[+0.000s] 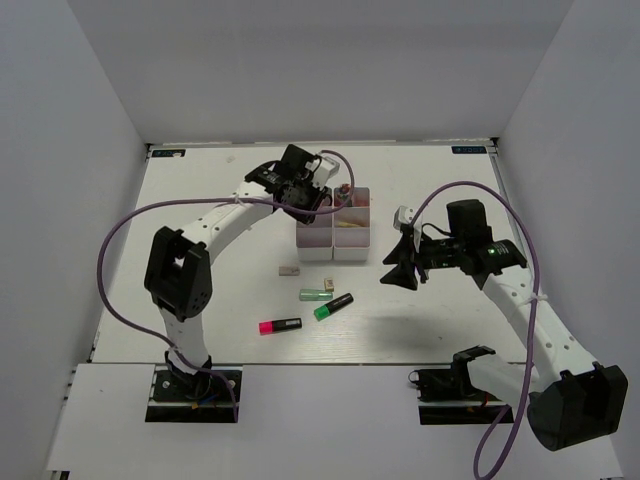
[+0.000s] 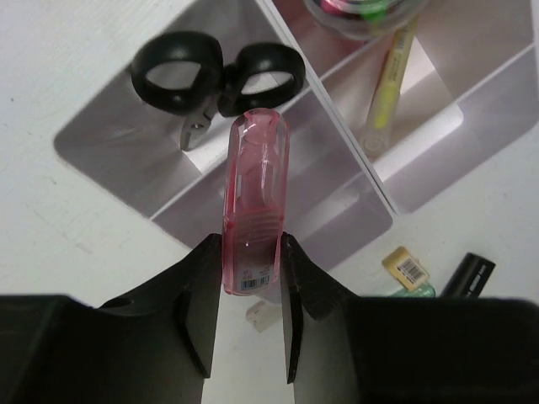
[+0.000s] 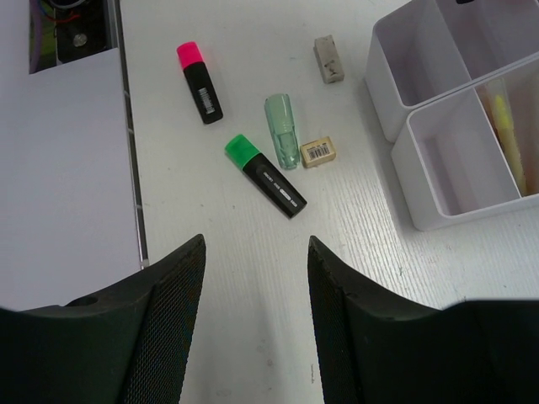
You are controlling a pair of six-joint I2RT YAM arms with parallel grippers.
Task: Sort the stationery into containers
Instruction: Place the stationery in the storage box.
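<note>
My left gripper (image 2: 250, 286) is shut on a fat pink tube (image 2: 254, 202) and holds it over the white bins (image 2: 118, 143), above the empty compartment next to the one with the black-handled scissors (image 2: 215, 76). A yellow marker (image 2: 389, 80) lies in a neighbouring compartment. In the top view this gripper (image 1: 333, 195) is at the far end of the bins (image 1: 350, 250). My right gripper (image 3: 257, 252) is open and empty above the table, to the right of the bins (image 3: 404, 126). A pink highlighter (image 3: 199, 82), a green highlighter (image 3: 265, 174), a pale green tube (image 3: 282, 130) and two erasers (image 3: 318, 151) lie loose.
The loose items lie in front of the bins in the top view: pink highlighter (image 1: 279, 325), green highlighter (image 1: 333, 306), pale green tube (image 1: 316, 295), a whitish eraser (image 1: 290, 270). White walls enclose the table on three sides. A purple cable loops beside each arm.
</note>
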